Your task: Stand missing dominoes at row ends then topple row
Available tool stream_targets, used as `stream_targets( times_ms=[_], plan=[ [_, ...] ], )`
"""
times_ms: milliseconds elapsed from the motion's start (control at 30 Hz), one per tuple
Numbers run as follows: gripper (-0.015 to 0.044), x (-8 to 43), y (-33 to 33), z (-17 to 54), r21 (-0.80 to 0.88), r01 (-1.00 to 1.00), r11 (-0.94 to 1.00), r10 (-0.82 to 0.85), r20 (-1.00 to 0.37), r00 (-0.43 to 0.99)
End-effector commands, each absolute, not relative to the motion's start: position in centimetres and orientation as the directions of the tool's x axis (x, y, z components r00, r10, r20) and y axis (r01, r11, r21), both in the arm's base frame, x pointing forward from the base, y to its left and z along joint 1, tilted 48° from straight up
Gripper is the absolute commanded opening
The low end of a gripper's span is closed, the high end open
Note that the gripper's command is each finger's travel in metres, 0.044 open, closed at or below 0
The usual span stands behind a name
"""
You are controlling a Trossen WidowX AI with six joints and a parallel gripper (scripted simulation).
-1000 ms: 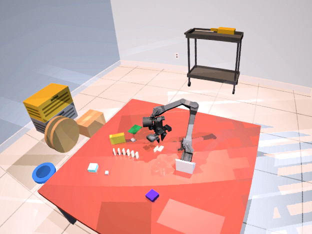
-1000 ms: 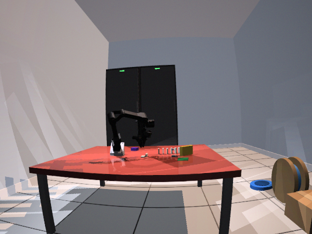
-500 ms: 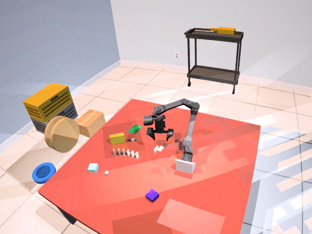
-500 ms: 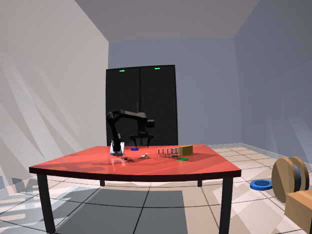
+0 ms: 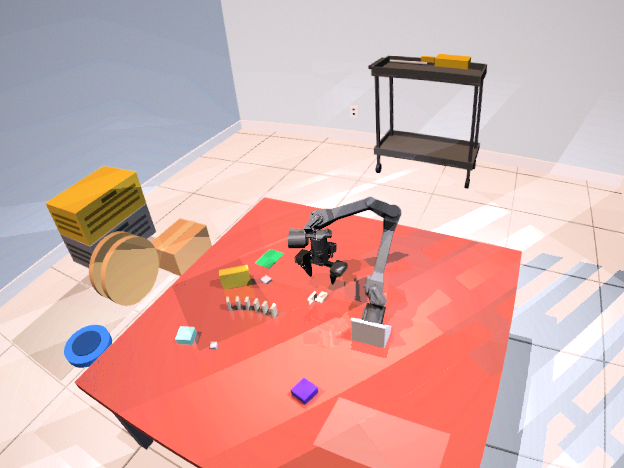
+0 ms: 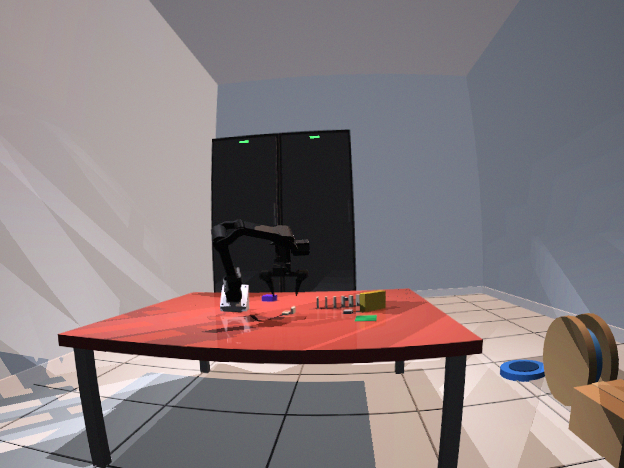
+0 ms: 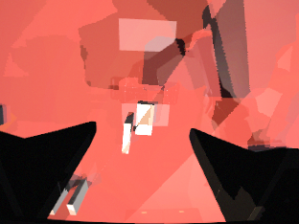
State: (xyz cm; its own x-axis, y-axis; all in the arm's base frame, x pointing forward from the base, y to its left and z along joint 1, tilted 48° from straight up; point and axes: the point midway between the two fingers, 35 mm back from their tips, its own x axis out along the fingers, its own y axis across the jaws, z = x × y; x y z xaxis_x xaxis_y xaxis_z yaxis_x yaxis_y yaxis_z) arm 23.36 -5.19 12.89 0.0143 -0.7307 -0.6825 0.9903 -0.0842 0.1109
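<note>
Several pale dominoes [image 5: 256, 304] [image 6: 334, 302] stand upright in a spaced row left of the arm in the top view; two of them [image 7: 78, 197] show at the lower left of the wrist view. Apart from the row, one loose domino [image 5: 321, 296] [image 6: 286, 313] [image 7: 144, 120] lies flat. Close beside it, a second loose domino [image 5: 312, 297] [image 6: 292, 309] [image 7: 126, 138] is raised on an edge or end; which one I cannot tell. My gripper [image 5: 320, 278] [image 6: 285, 294] [image 7: 144, 129] is wide open and empty, above these two loose dominoes, touching neither.
A yellow block [image 5: 234, 277] [image 6: 372, 300] stands behind the row, near a green flat piece [image 5: 269, 258] [image 6: 365, 318] and a small grey piece [image 5: 266, 279] [image 6: 347, 311]. A cyan block [image 5: 185, 335] and a small pale cube [image 5: 213, 345] lie left-front. A purple block [image 5: 304, 390] [image 6: 269, 298] lies farther front.
</note>
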Motion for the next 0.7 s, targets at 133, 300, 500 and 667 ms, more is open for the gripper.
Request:
stream_targets(
  times_ms=[133,300,500,667],
  plan=[
    [0.0440,23.3,-8.8,9.3,0.109,0.990,-0.089,-0.735,-0.678,0.008],
    [0.0440,23.2,-9.6,8.8,0.109,0.990,-0.089,-0.737,-0.676,0.008],
    [0.0440,23.3,-10.2,8.4,0.109,0.990,-0.089,-0.737,-0.676,0.008],
    [0.0440,23.3,-10.7,7.9,0.109,0.990,-0.089,-0.738,-0.675,0.008]
  ],
)
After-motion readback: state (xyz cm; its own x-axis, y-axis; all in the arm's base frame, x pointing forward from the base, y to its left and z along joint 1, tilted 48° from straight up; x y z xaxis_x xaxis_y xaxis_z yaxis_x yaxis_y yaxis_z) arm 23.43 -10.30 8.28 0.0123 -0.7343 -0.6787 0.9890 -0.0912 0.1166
